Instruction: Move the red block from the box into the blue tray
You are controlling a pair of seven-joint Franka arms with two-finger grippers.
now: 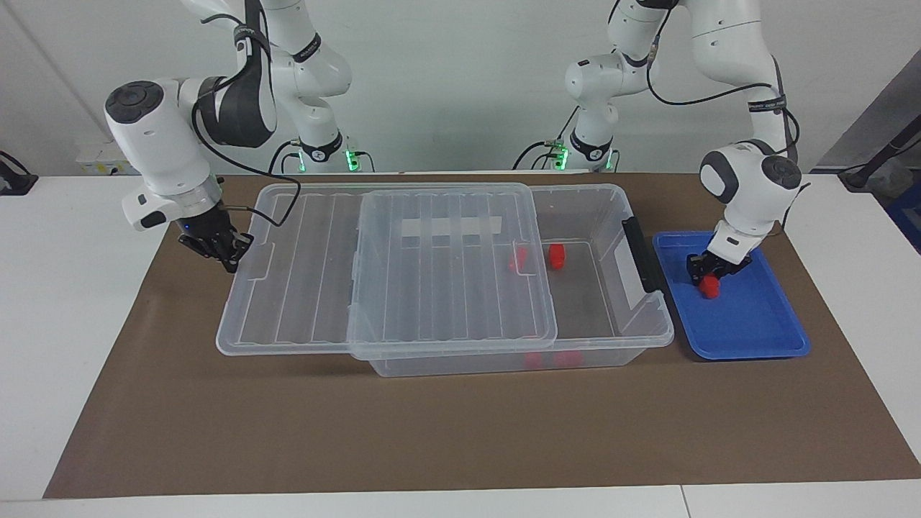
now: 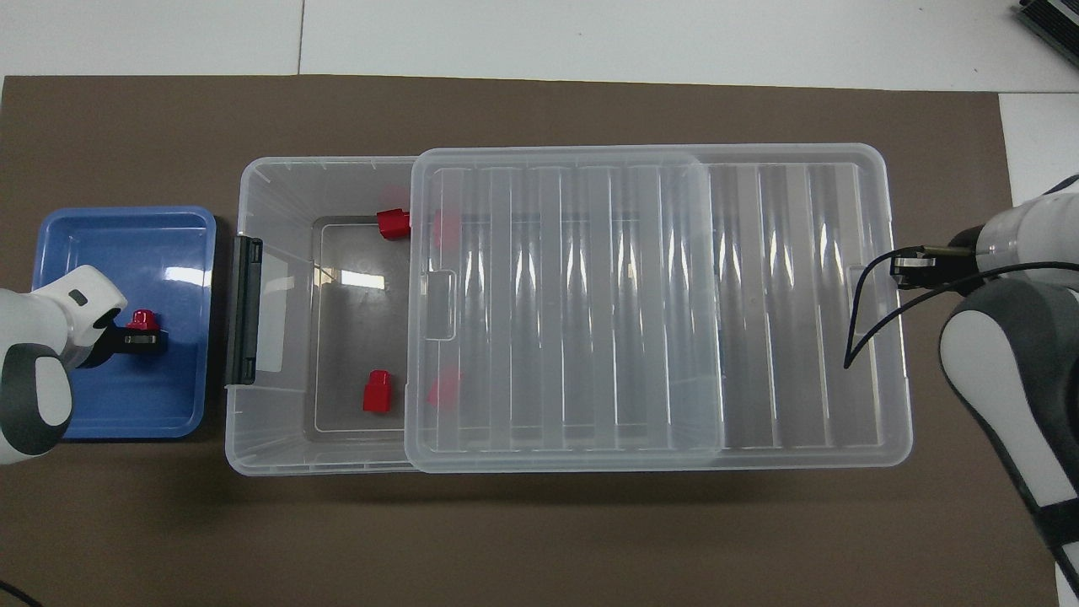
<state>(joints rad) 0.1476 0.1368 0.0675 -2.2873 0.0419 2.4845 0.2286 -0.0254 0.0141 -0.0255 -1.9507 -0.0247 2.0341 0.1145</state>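
Note:
A red block (image 1: 711, 286) (image 2: 142, 319) sits low in the blue tray (image 1: 748, 324) (image 2: 118, 244), right at the tip of my left gripper (image 1: 708, 272) (image 2: 145, 338), which hangs just over the tray. The clear box (image 1: 611, 194) (image 2: 278, 177) lies beside the tray, its ribbed lid (image 1: 446, 288) (image 2: 590, 312) slid toward the right arm's end. Several more red blocks lie in the box; two show in the uncovered part (image 2: 392, 223) (image 2: 376, 392). My right gripper (image 1: 229, 253) (image 2: 900, 270) is shut at the lid's overhanging end edge.
A black latch handle (image 1: 642, 255) (image 2: 244, 308) sits on the box's end next to the tray. Everything stands on a brown mat (image 1: 460, 432) over the white table. The right arm's cable hangs over the lid's end.

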